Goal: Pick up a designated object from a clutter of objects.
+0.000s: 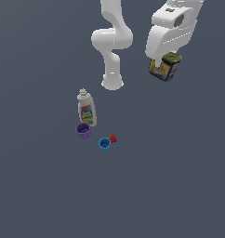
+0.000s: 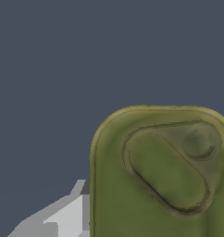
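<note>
High above the bench, the olive-lidded can [image 1: 165, 67] is held clamped in the gripper [image 1: 159, 65], tilted, well apart from the white bottle [image 1: 86, 109], purple cup [image 1: 83, 130] and blue cup [image 1: 104, 144].

Squat olive-lidded can [image 1: 165, 68] with yellow and dark-blue label, white bottle [image 1: 86, 109] with multicoloured label, purple cup [image 1: 83, 130], blue cup [image 1: 104, 144], red piece [image 1: 113, 138], white arm [image 1: 112, 42]

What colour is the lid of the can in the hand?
Olive green; the can lid shows best in the wrist view.
</note>
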Robot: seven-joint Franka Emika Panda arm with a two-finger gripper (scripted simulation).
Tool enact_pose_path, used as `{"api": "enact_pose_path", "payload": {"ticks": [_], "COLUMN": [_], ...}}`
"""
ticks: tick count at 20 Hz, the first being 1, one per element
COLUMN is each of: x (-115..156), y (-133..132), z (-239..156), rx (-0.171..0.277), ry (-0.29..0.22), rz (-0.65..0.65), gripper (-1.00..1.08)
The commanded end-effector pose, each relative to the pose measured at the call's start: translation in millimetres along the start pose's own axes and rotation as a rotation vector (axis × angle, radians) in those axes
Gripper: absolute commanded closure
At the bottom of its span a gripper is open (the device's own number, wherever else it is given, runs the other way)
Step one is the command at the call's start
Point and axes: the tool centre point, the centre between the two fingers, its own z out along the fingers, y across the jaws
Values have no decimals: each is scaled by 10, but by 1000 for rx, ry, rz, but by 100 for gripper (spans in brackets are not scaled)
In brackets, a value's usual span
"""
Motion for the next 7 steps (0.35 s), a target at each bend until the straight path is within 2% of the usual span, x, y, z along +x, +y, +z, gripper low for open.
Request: {"api": "enact_pose_path", "payload": {"ticks": [1, 7], "x": [-10, -8], "y": [-50, -91], "z": [-108, -189], "rx": [-1, 0], "ry": [3, 3], "rz": [1, 2], "gripper": [108, 108]}}
